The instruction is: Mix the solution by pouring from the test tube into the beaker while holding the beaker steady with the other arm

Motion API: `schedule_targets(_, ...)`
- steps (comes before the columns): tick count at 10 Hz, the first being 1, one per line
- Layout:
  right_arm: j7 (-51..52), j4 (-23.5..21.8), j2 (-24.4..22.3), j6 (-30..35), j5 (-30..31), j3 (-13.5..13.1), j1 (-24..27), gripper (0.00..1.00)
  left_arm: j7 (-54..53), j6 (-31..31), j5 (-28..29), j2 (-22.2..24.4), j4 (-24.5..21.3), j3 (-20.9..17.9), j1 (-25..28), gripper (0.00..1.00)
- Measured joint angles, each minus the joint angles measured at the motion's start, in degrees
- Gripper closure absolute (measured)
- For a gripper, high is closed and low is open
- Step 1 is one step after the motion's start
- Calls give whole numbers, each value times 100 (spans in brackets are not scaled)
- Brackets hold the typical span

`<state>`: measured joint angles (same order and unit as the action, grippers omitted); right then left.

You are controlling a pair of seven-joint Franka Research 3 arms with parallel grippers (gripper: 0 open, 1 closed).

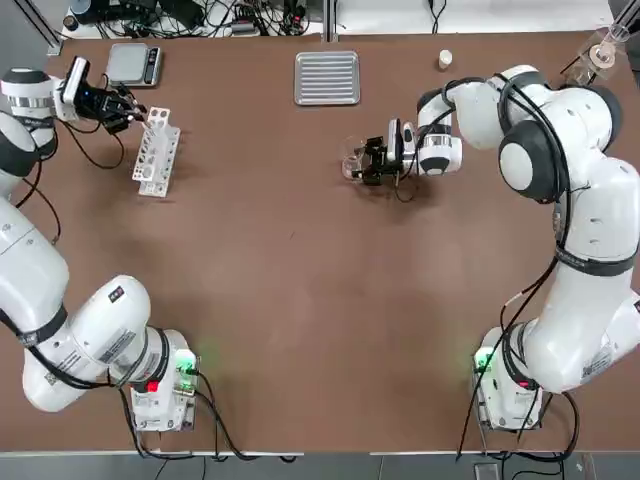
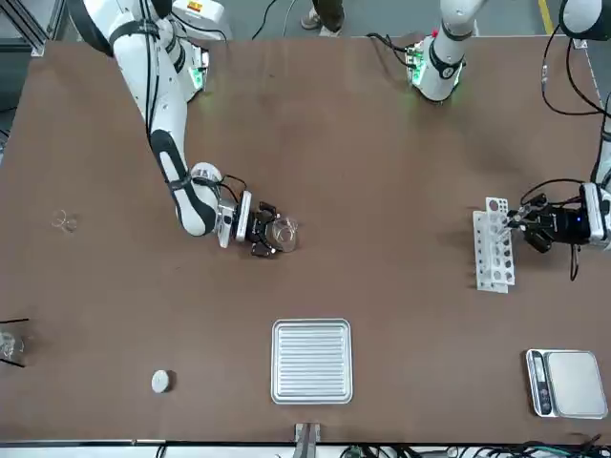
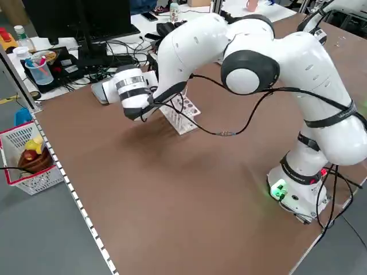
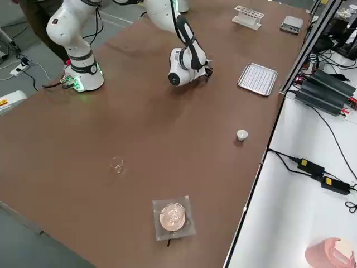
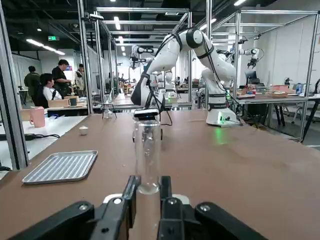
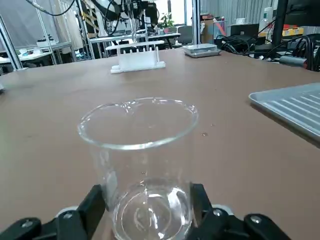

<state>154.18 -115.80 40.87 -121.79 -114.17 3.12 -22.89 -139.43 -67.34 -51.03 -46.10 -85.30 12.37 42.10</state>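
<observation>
Beaker (image 6: 150, 170) sits between the fingers of the right gripper (image 6: 149, 197), which stand partway open, gripping its sides. Left gripper (image 5: 149, 184), closed on the upright test tube (image 5: 148, 155), is beside the white rack (image 1: 157, 155), well apart from the beaker.

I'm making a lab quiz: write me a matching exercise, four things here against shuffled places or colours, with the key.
1. beaker
2. test tube
3. ribbed tray
4. rack

A. silver-grey
B. in left fingers, near the rack
C. white, with holes
D. in right fingers, robot's side of the tray

1-D, 2-B, 3-A, 4-C
</observation>
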Motion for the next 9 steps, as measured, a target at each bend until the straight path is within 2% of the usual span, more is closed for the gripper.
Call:
schedule_targets(4, 0, 0, 0, -4, -18, 2, 0, 23, 504, 105, 0, 293, -42, 42, -53, 78)
schedule_targets(9, -1, 12, 0, -35, -55, 7, 0, 23, 1328, -299, 0, 766, -74, 115, -1082, 78)
